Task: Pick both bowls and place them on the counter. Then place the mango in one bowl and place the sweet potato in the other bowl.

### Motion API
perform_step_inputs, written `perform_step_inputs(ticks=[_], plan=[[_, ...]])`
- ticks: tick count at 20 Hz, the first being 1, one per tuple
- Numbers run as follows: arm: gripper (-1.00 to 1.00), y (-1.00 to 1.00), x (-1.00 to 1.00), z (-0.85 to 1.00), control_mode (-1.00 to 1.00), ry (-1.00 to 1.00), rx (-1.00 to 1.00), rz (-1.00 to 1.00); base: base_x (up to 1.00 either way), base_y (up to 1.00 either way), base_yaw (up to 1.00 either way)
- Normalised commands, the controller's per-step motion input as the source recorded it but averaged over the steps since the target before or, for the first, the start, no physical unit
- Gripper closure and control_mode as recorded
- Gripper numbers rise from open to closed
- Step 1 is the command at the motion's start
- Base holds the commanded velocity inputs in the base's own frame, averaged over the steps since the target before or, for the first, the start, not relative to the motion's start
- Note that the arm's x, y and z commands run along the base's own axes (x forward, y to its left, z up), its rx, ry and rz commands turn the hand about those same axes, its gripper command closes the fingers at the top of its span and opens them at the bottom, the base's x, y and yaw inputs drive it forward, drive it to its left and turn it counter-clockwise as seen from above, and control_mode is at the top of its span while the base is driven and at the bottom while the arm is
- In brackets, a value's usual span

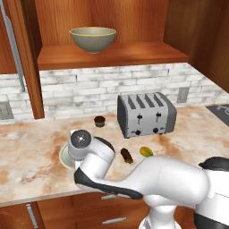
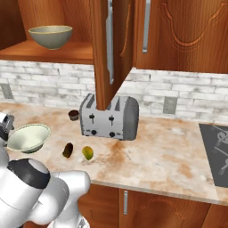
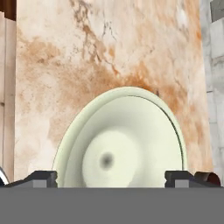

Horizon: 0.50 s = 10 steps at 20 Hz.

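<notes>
We see a white-grey brick backsplash (image 1: pixel 112 87) beneath warm wooden cabinets (image 2: pixel 178 31), with a wooden shelf (image 1: pixel 112 54) and an open cabinet door (image 2: pixel 109 49).

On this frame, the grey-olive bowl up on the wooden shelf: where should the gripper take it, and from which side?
Probably by the rim. The grey-olive bowl sits upright on the wooden shelf, mouth up, walls flaring to a thin cream edge. One finger inside and one outside the near, front-facing rim suits that shape, coming from the open front of the shelf; the cabinet behind blocks any other approach.
</notes>
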Motion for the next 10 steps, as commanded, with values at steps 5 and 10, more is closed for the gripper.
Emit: perform_step_inputs(ticks=[5,10], plan=[[-1.00,-0.03,0.00,0.51,-1.00,0.00,-0.02,-0.03,0.00,0.00,0.00],[-1.00,-0.22,0.01,0.01,-1.00,-0.05,-0.06,-0.01,0.00,0.00,0.00]])
